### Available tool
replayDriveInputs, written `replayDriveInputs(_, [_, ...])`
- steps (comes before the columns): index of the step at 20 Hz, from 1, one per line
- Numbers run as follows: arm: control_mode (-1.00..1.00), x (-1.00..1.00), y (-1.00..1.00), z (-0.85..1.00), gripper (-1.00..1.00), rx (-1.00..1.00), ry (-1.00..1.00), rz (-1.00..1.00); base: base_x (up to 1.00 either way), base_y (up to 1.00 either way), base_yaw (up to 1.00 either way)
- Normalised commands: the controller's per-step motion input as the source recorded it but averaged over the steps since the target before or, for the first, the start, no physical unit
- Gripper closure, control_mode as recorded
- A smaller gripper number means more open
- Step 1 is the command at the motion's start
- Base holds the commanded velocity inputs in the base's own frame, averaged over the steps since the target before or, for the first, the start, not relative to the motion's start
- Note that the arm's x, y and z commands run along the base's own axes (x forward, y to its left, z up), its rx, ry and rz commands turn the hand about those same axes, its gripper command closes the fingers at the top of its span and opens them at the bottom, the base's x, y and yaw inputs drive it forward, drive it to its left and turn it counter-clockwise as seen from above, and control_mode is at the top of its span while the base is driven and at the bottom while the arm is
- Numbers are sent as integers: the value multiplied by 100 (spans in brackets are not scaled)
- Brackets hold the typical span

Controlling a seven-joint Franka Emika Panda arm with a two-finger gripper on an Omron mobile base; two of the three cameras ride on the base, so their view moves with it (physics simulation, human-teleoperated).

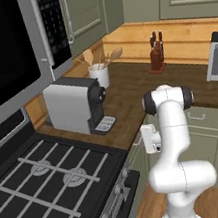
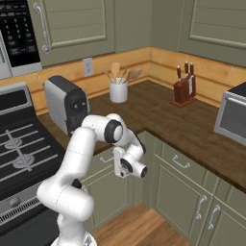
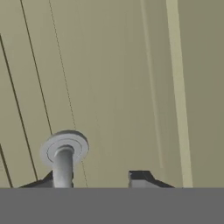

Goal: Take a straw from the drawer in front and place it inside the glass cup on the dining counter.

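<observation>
Hand [image 3: 92,181] of the white arm stood close in front of the sage-green drawer [image 3: 109,87], and its two dark tips were spread apart. The slim silver handle [image 3: 63,162] of the drawer, with its round base plate, rose in front of the left tip. It was very near to one tip, while a clear gap stayed to the other tip, so nothing was pinched. In the right base view the hand [image 2: 116,166] was low, at the drawer front [image 2: 98,162] just under the edge of the dark wood counter [image 2: 158,113], beside the black stove [image 2: 19,153]. The drawer looked closed, with its front level with the green cabinet fronts near it. On the counter stood a grey coffee machine [image 1: 75,107], a white cup with wooden spoons [image 1: 99,74] behind it, and a brown knife block [image 1: 156,57] further along, near the wooden wall panel. A silver toaster oven [image 2: 233,117] was at the far side of the counter.
</observation>
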Motion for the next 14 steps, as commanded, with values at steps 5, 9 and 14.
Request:
replayDriveInputs(5, [-100,-52,-11,-2,100,1,0,-5,0,0,0])
replayDriveInputs(9, [-100,-81,-38,0,100,2,-1,0,0,0,0])
replayDriveInputs(14, [-100,-86,-49,0,100,4,-1,0,0,0,0])
